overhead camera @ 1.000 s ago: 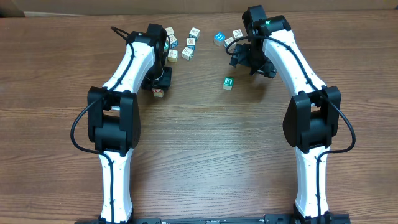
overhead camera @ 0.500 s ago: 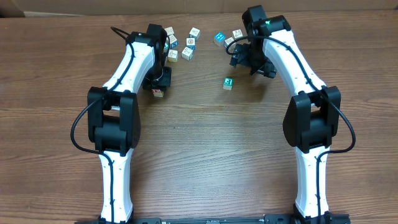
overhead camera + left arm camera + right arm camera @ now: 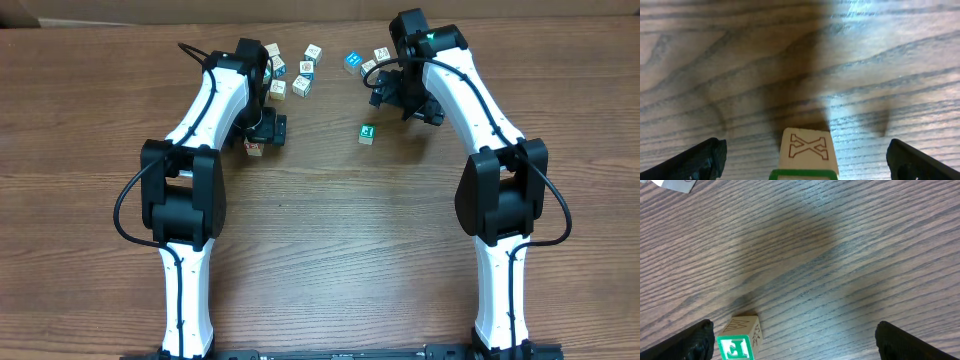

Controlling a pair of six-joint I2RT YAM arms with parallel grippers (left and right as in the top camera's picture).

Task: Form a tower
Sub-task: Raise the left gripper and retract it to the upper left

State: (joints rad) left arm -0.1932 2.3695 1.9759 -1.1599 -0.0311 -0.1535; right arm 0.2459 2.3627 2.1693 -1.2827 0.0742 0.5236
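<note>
Wooden cube (image 3: 805,148), left hand (image 3: 807,161) spread around it

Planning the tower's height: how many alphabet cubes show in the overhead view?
12: seven loose cubes far centre-left, three cubes far centre-right, one green cube nearer, one X cube inside the open left end effector. Others may hide under the arms or beneath that cube.

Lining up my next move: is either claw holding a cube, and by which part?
Nothing held: left claw open, straddling the X cube untouched; right claw open.
</note>
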